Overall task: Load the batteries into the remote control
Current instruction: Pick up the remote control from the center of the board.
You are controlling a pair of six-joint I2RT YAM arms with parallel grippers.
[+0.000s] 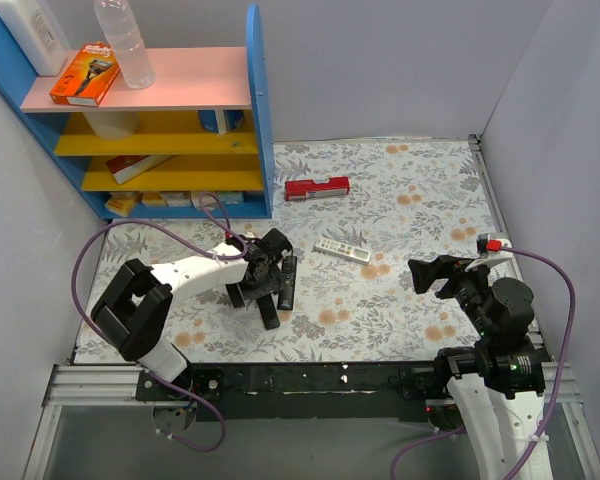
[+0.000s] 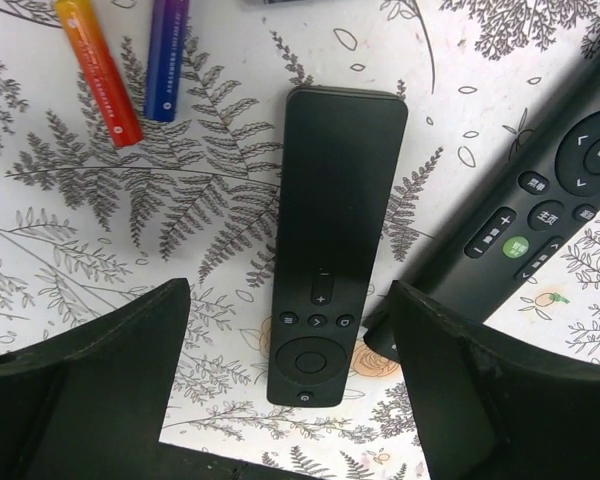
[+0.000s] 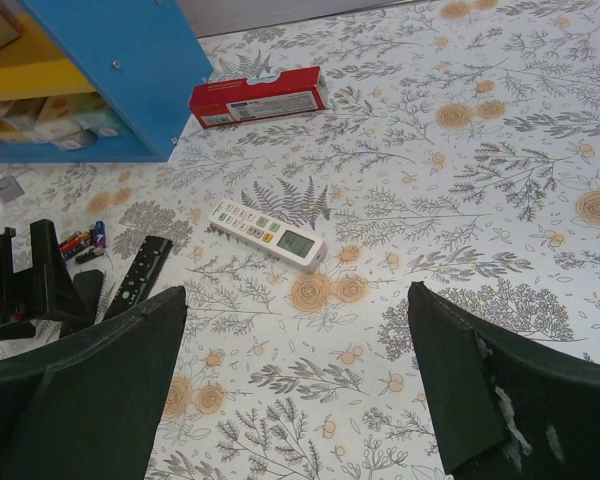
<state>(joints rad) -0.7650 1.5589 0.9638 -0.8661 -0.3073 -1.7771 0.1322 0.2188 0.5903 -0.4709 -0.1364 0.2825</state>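
The plain black remote control point(image 2: 335, 240) lies flat on the flowered cloth with its buttons facing up. My left gripper point(image 2: 290, 400) is open above it, one finger on each side of the remote's button end, touching nothing. Two batteries lie side by side beyond the remote's far end, to the left: a red-orange one point(image 2: 100, 75) and a blue one point(image 2: 167, 60). In the top view the left gripper point(image 1: 255, 295) hides part of the remote. My right gripper point(image 3: 295, 380) is open and empty above the table's right side point(image 1: 435, 275).
A slimmer black remote with light markings point(image 2: 540, 210) lies just right of the plain one point(image 1: 287, 282). A white remote point(image 1: 341, 250) lies mid-table and a red box point(image 1: 317, 188) behind it. A blue shelf unit point(image 1: 260, 120) fills the back left.
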